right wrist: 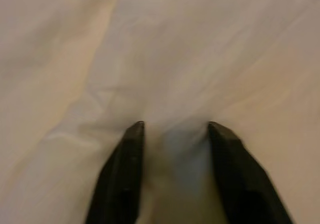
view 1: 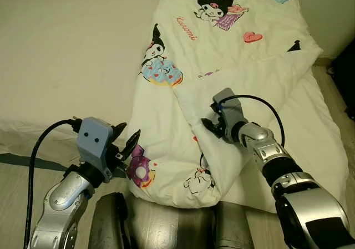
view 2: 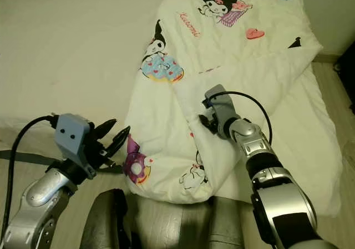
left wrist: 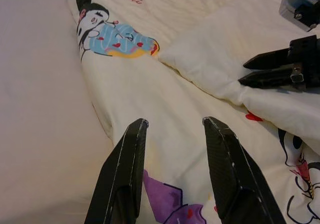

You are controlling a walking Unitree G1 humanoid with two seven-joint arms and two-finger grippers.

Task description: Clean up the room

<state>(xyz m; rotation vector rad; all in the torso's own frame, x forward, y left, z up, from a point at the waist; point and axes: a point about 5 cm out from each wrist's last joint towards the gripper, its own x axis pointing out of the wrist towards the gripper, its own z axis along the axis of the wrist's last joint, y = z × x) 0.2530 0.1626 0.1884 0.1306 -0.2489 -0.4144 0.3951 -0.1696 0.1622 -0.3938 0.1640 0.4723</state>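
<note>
A cream duvet [view 1: 222, 55] printed with cartoon figures, hearts and doughnuts lies rumpled across the right half of a bed with a white sheet [view 1: 66, 66]. My left gripper [view 1: 132, 129] hovers open just off the duvet's near left edge, its fingertips [left wrist: 137, 129] pointing at the cloth beside a purple print. My right gripper [view 1: 206, 125] is just over the folded-back flap in the middle of the duvet. Its fingers [right wrist: 132, 144] stand apart with cloth in view between them, so it is open. The left wrist view catches the right gripper [left wrist: 250, 70] over that flap.
The duvet's near corner hangs over the bed's front edge [view 1: 166, 196] above my own dark torso [view 1: 166, 227]. Bare sheet takes up the bed's left half. Wooden floor [view 1: 335, 93] and a dark object [view 1: 346, 74] lie to the right of the bed.
</note>
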